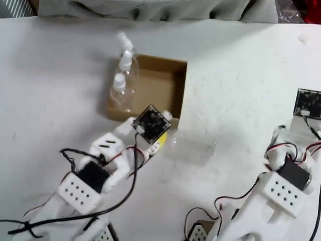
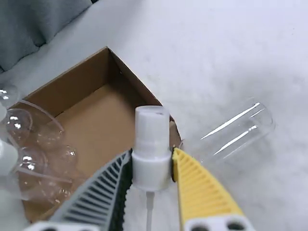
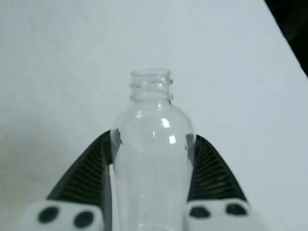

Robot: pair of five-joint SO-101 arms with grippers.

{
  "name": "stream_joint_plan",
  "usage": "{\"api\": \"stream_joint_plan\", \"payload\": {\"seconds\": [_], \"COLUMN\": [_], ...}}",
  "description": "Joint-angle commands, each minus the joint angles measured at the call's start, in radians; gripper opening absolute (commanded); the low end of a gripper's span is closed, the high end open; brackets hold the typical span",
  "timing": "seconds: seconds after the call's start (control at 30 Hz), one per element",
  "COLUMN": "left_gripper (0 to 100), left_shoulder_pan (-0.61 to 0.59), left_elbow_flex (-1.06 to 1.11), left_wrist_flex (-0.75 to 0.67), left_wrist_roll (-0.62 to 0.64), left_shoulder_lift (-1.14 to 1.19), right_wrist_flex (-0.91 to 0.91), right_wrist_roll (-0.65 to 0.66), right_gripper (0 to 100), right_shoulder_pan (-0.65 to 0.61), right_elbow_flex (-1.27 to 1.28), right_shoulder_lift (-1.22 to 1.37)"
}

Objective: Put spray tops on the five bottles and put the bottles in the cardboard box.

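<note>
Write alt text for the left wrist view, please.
The left gripper clamps a white spray top between grey and yellow fingers. Beyond it are a cardboard box holding clear bottles, and a bottle lying beside it on the white table.

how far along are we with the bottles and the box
Three of five look done: three capped bottles stand in the cardboard box. In hand: the left gripper is shut on a spray top by the box's corner, and the right gripper holds an uncapped bottle. Left: cap that one, cap the bare bottle lying on the table, and box both.
</note>
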Motion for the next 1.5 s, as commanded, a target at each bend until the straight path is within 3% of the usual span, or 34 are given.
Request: {"api": "stream_joint_plan", "payload": {"seconds": [0.0,0.1,0.2,0.47,0.67,0.87,1.13,1.47], "left_gripper": [2,2,2,2,2,2,2,2], "left_shoulder_pan": [-0.013,-0.059,-0.124,-0.374,-0.536,-0.684,-0.786,-0.855], "left_elbow_flex": [0.011,0.011,0.005,-0.074,-0.103,-0.123,-0.126,-0.189], "left_wrist_flex": [0.0,0.0,-0.002,0.0,0.0,-0.02,-0.097,-0.35], "left_wrist_roll": [0.012,0.018,0.12,0.276,0.446,0.615,0.631,0.671], "left_shoulder_lift": [-0.104,-0.133,-0.139,-0.139,-0.139,-0.139,-0.139,-0.139], "right_wrist_flex": [0.064,0.073,0.021,-0.097,-0.222,-0.38,-0.625,-0.777], "right_wrist_roll": [-0.02,-0.155,-0.282,-0.465,-0.468,-0.466,-0.468,-0.466], "right_gripper": [1.5,1.5,1.5,1.5,1.5,1.5,1.5,1.5], "right_shoulder_pan": [-0.104,-0.163,-0.234,-0.618,-0.914,-1.026,-1.142,-1.29], "right_elbow_flex": [-0.058,-0.043,-0.034,-0.031,0.018,0.175,0.442,0.606], "right_shoulder_lift": [-0.148,-0.274,-0.387,-0.504,-0.512,-0.513,-0.513,-0.513]}}
